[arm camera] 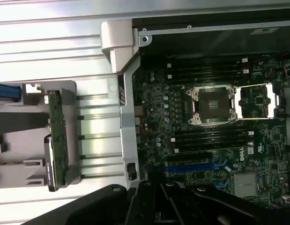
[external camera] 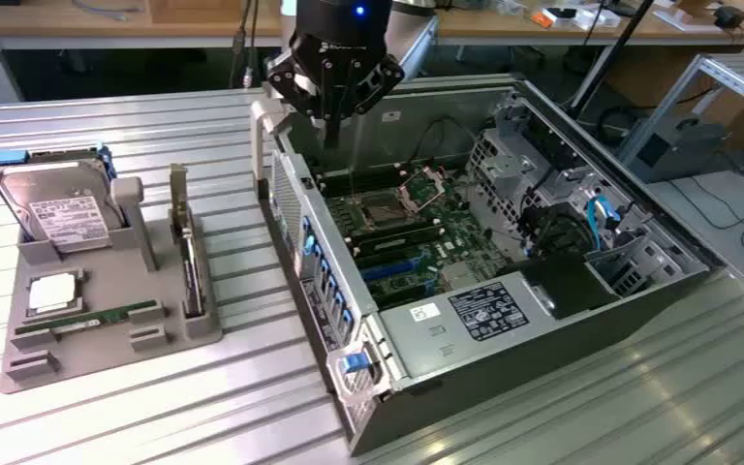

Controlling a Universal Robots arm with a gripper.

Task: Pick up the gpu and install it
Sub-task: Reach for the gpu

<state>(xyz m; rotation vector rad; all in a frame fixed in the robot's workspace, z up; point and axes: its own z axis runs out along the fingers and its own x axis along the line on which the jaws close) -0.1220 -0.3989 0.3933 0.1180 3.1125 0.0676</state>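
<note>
Exterior view: jaws are pinched shut on nothing, hanging over the rim of the open case (external camera: 527, 373); the gpu (external camera: 187, 254) stands on edge in the gray holder (external camera: 88, 354), toward 7 o'clock from them, long axis running 12 to 6. Hard drive (external camera: 62, 208) stands near at its 9 o'clock; the open case at 3.
</note>
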